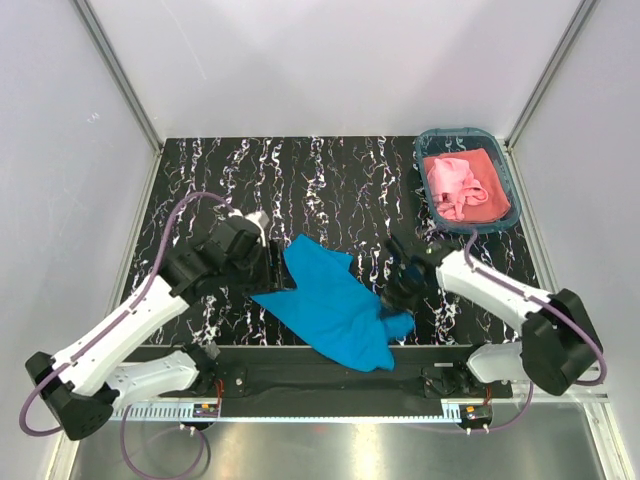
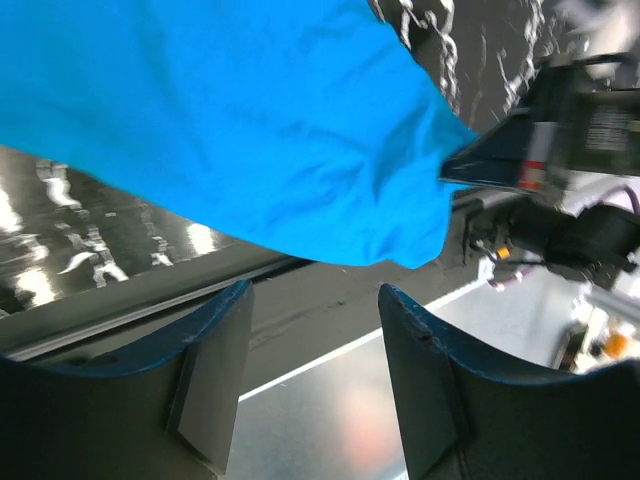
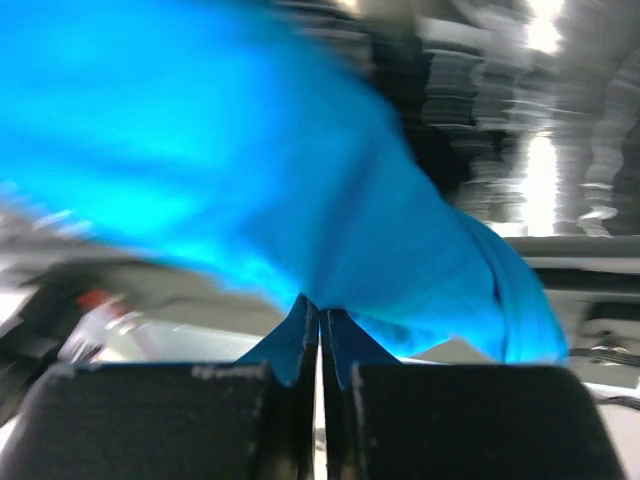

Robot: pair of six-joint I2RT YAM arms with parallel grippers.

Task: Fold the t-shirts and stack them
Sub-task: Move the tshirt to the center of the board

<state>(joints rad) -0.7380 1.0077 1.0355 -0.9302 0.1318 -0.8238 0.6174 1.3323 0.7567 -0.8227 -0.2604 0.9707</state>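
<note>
The turquoise-blue t-shirt [image 1: 330, 300] lies crumpled across the near middle of the black marbled table, its lower end hanging over the front edge. My right gripper [image 1: 392, 305] is shut on the shirt's right side; in the right wrist view the cloth [image 3: 300, 180] is pinched into a peak at the closed tips [image 3: 318, 305]. My left gripper [image 1: 283, 272] is at the shirt's left edge. It stands open [image 2: 312, 290] with nothing between its fingers, and the blue cloth [image 2: 230, 120] hangs just beyond them. The salmon pink t-shirt [image 1: 460, 185] lies bunched in the basket.
A teal plastic basket [image 1: 505, 175] sits at the back right corner of the table [image 1: 330, 190]. White walls enclose the table on three sides. A black rail and a metal strip run along the front edge by the arm bases.
</note>
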